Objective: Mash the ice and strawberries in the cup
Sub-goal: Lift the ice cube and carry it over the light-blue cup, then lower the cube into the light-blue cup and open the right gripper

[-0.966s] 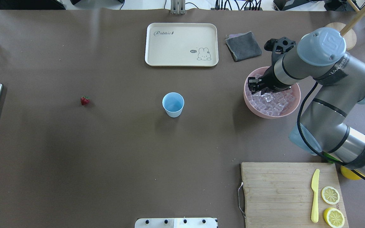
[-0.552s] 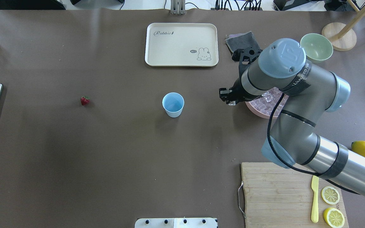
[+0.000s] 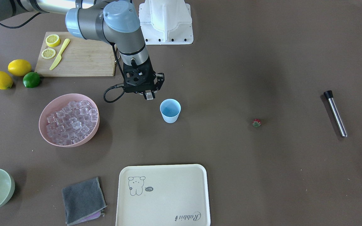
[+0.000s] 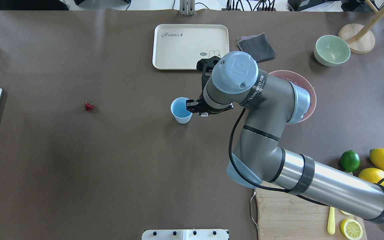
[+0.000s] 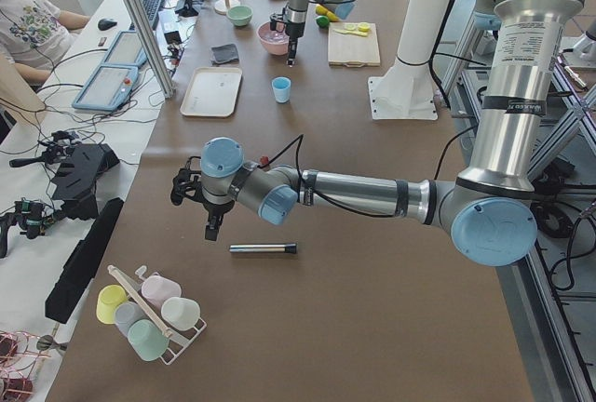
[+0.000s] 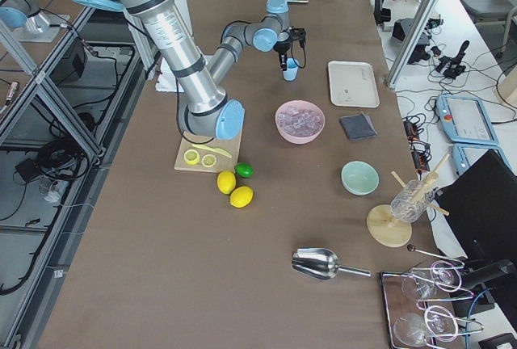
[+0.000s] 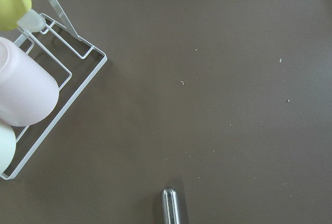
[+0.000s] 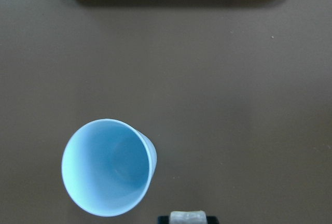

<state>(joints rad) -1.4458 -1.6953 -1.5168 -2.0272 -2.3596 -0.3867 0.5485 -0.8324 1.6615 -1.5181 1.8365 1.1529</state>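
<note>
1. Front-facing view: the right gripper (image 3: 150,93) hangs left of centre, its fingers pinched on one ice cube (image 3: 150,96). It is just up and left of the cup (image 3: 170,110), not yet over the mouth. The rest of the ice (image 3: 71,121) fills the pink bowl (image 3: 71,143) at mid-left. The strawberry (image 3: 256,122) lies alone at mid-right, well apart from the cup, and the muddler (image 3: 335,113) lies at far right.
2. Overhead view: the cup stands at centre with the gripper just right of its rim. The arm hides much of the pink bowl.
3. Left side view: the left gripper (image 5: 212,225) hangs near the muddler, left of centre. I cannot tell whether its fingers are spread or closed.
4. Right side view: the cup and right gripper show small at top centre, too small to add anything.
5. Left wrist view: only the muddler's tip shows at the bottom edge, with a wire rack (image 7: 104,55) at upper left. No fingers show.
6. Right wrist view: the cup's mouth opens at lower left and looks empty. The cube sits at the bottom edge, right of the rim.
   - The cube is probably hard, light and slick, so a firm pinch on flat opposite faces suits it.
   - The cup looks light and easy to tip, so the cube is best let go over its middle.
   - The berry is likely soft and wants a gentle hold across its body.
</note>
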